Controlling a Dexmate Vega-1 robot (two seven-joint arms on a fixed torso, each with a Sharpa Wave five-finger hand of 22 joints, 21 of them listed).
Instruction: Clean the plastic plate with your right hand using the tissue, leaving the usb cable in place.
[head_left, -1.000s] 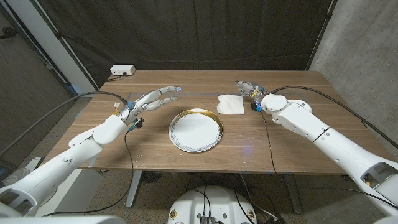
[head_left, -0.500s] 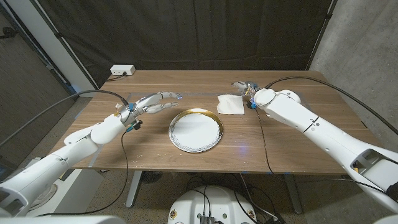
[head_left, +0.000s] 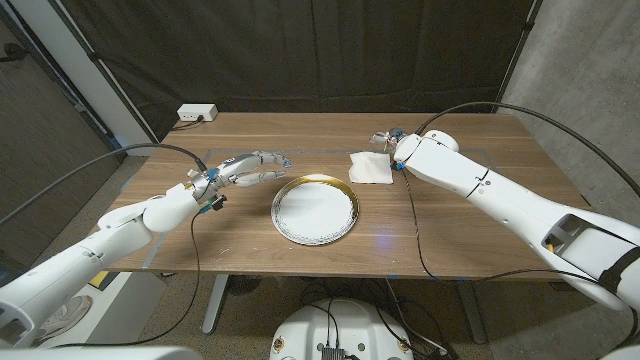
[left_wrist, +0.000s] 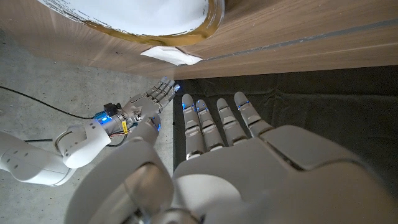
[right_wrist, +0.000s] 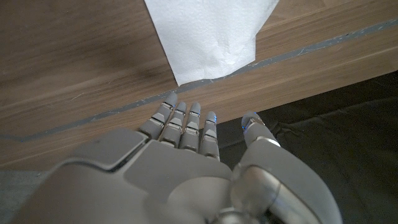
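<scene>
While wiping is not yet begun:
tissue: lying untouched, at the plate's one o'clock
right hand: hovering open, holding nothing

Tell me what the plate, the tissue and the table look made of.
Plate: likely plastic, smooth white with a gold rim. Tissue: thin soft white paper, faintly creased. Table: wood or wood-look laminate, matte brown with visible grain.
</scene>
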